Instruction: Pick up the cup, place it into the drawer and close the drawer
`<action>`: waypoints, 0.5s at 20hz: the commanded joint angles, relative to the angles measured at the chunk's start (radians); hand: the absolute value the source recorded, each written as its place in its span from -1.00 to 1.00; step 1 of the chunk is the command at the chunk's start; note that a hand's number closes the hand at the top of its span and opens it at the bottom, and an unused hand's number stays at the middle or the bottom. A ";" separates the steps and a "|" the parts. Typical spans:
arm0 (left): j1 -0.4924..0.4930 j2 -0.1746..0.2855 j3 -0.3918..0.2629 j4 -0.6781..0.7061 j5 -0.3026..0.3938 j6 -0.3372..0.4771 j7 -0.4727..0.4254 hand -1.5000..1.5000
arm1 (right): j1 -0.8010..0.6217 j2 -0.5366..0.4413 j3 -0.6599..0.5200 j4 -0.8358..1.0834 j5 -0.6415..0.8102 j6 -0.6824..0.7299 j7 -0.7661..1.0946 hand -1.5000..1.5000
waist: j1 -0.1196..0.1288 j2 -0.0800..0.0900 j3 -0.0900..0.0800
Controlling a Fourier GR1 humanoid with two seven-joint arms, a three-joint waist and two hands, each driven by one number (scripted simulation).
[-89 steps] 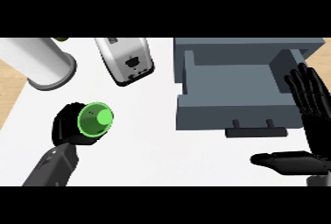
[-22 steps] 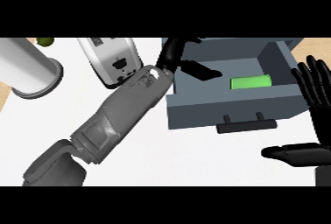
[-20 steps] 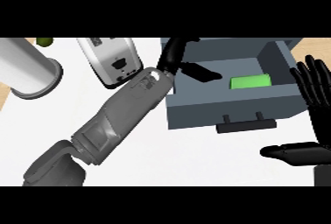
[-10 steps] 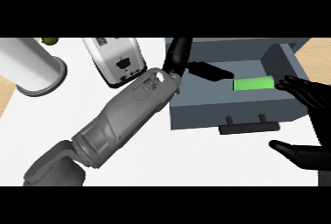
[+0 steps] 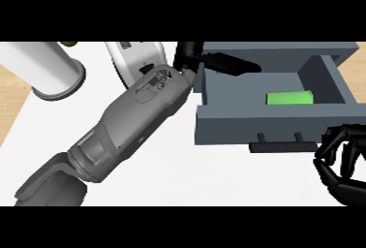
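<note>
Well, the cup [image 5: 289, 98] lies in the open drawer [image 5: 236, 128], toward its 3 o'clock wall, so what remains is the closing. The left hand [image 5: 207, 59] hangs over the drawer's 10 o'clock corner, fingers straight and holding nothing. It should lift clear toward 9 o'clock before anything pushes, or it may be caught as the drawer goes in. The right hand [image 5: 343, 167] sits at 4 o'clock of the handle [image 5: 282, 143], fingers curled on nothing; whether they touch the front panel I cannot quite tell. It would do best to move to the middle of the front, by the handle, and press straight toward 12 o'clock so the drawer runs in square. The canister [image 5: 50, 72] and appliance [image 5: 129, 58], at 10 and 11 o'clock, are well out of the way.
</note>
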 commanded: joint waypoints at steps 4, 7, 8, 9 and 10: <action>0.090 0.137 0.037 -0.164 -0.011 -0.023 0.085 -1.00 | 0.030 0.004 0.069 -0.057 0.228 -0.054 0.020 1.00 | 0.031 -0.007 -0.001; 0.175 0.193 0.048 -0.283 -0.003 -0.039 0.127 -1.00 | 0.036 0.004 0.093 -0.053 0.295 -0.067 0.037 1.00 | 0.035 -0.008 0.000; 0.152 0.188 0.066 -0.293 -0.017 -0.009 0.126 -1.00 | -0.019 0.036 0.133 0.038 0.361 -0.100 0.001 1.00 | 0.035 -0.003 0.000; 0.194 0.239 0.079 -0.314 -0.011 -0.052 0.128 -1.00 | 0.041 0.054 0.158 -0.002 0.395 -0.113 -0.011 1.00 | 0.031 -0.004 0.000; 0.250 0.280 0.092 -0.359 0.008 -0.081 0.120 -1.00 | 0.001 0.045 0.133 0.011 0.400 -0.133 0.011 1.00 | 0.041 -0.005 0.000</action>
